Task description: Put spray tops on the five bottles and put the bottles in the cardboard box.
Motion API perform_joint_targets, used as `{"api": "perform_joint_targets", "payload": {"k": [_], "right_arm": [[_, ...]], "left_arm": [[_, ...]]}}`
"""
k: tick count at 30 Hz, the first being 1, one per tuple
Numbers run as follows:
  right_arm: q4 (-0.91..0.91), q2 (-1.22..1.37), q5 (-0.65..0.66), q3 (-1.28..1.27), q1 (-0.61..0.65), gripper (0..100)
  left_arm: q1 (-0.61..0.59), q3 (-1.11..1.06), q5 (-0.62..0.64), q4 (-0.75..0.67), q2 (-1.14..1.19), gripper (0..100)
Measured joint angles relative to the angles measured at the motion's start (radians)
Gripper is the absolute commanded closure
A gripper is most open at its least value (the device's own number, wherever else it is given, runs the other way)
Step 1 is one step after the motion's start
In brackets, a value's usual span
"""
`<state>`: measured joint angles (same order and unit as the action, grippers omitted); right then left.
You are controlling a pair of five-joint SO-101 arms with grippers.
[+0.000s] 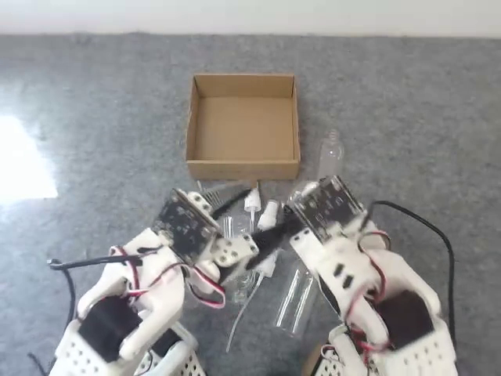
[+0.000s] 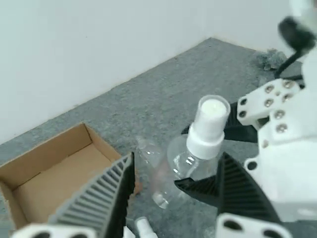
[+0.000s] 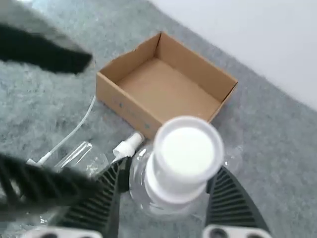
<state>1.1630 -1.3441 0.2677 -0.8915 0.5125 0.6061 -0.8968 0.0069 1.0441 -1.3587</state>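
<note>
two grippers meet low over the grey surface (image 1: 94, 117). the right gripper (image 3: 168, 174) is clamped on a clear bottle (image 3: 148, 186), with its ridged jaws pressed to either side. its wrist view looks straight down on the flat white spray top (image 3: 184, 151) already seated on the neck. the left gripper (image 2: 177, 163) stands wide, with that same bottle between its jaws, and its wrist view gives the spray top in profile. the high view adds one capless bottle (image 1: 293, 301) lying near the right arm. further out lie loose spray tops (image 1: 252, 200), and one bottle (image 1: 331, 153) lies just beside the cardboard box (image 1: 190, 125), which sits farthest, open side up.
</note>
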Motion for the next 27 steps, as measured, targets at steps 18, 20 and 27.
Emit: {"api": "perform_joint_targets", "payload": {"k": [18, 20, 27], "right_arm": [[-0.087, 0.181, -0.011, 0.0, -0.074, 87.7], [-0.087, 0.181, -0.011, 0.0, -0.074, 87.7], [-0.087, 0.181, -0.011, 0.0, -0.074, 87.7]], "left_arm": [[-0.359, 0.0, -0.002, -0.163, 0.0, 79], [-0.417, 0.0, -0.002, -0.164, 0.0, 82], [-0.664, -0.077, -0.002, -0.166, 0.0, 92]]}}
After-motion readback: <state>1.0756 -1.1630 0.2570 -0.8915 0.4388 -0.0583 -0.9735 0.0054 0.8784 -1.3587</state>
